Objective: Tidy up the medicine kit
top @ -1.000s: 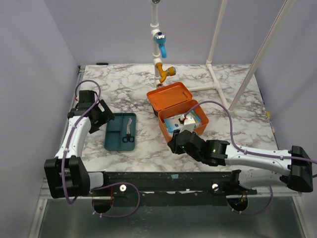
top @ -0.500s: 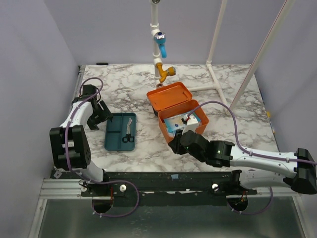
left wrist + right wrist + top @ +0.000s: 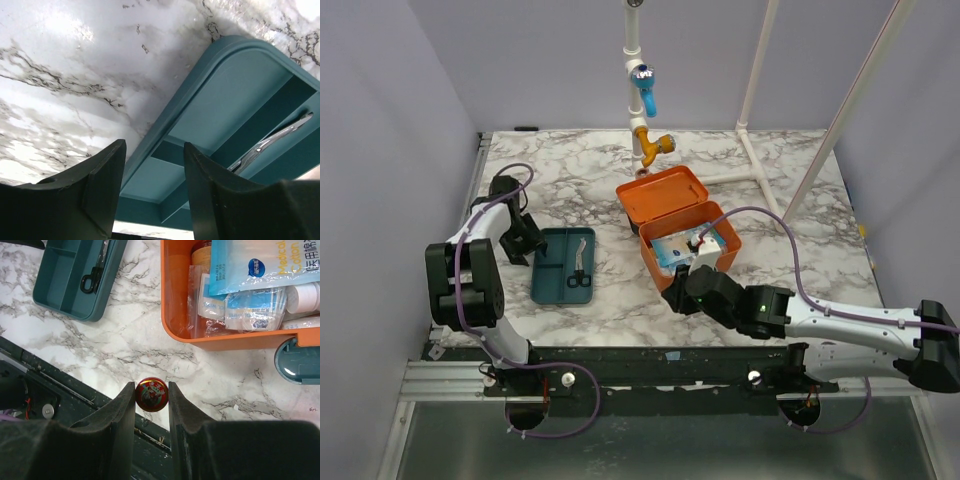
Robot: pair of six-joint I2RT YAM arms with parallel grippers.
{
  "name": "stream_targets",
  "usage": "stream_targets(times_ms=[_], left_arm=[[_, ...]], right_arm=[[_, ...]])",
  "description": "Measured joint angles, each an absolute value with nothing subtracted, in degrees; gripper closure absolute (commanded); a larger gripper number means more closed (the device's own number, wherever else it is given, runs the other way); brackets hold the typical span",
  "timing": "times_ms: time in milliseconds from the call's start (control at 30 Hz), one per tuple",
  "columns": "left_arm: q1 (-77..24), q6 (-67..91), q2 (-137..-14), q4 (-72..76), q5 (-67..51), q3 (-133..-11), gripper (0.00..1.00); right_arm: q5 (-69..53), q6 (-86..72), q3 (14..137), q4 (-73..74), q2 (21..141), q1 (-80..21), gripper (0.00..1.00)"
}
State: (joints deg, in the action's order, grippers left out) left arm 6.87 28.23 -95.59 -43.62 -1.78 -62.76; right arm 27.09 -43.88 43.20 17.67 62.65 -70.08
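- Your right claw (image 3: 152,396) is clamped on a small round red tin with a printed lid (image 3: 151,393). The two black fingers press its sides and hold it above the marble.
- In the top view that right claw (image 3: 684,291) hangs just in front of the near left corner of the medicine kit (image 3: 662,197), the orange rectangular plastic box.
- The kit stands with its lid thrown back away from you. Its orange wall (image 3: 175,295) encloses a blue-and-white cotton swab packet (image 3: 255,262), clear sachets (image 3: 250,312) and a white bottle (image 3: 306,295). Its teal latch (image 3: 297,360) juts from the near wall.
- Your left claw (image 3: 154,150) has its jaws apart, with nothing gripped between them. The long rim of the shallow teal plastic tray (image 3: 235,95) shows through the gap. You cannot tell whether either pad touches it.
- That tray (image 3: 552,272) lies to the left of the kit, well apart from it. It holds black-handled scissors (image 3: 580,272), whose silver blades (image 3: 272,140) rest in the compartment nearer the kit.
- The left claw (image 3: 525,245) sits on the tray's side away from the kit.
- Against a second ago, your left arm has folded upright, with its big joint now higher in the view. Its claw has come down closer beside the tray's rim, and the jaws stand narrower than before.
- Your right claw has barely shifted and keeps the same hold. The kit, tray and scissors lie where they were.
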Motion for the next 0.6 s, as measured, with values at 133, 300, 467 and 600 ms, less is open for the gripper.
stream_targets(times_ms=[133,300,467,600], left_arm=[[5.89,28.29,-95.59,-43.57,-2.22,-61.65,0.59],[4.4,28.34,-95.59,-43.59,-2.66,-60.01,0.69],[3.57,28.86,-95.0,-43.38,-3.95,-58.3,0.77],[1.83,29.74,-93.17,-43.31,-4.89,-56.66,0.79]], right_arm=[[26.76,-43.88,43.13,17.67,62.26,-70.06,0.8],[26.44,-43.86,43.0,17.67,61.84,-70.08,0.8],[26.06,-43.86,42.63,17.67,60.77,-70.08,0.8],[25.8,-43.7,42.46,17.65,60.31,-70.08,0.8]])
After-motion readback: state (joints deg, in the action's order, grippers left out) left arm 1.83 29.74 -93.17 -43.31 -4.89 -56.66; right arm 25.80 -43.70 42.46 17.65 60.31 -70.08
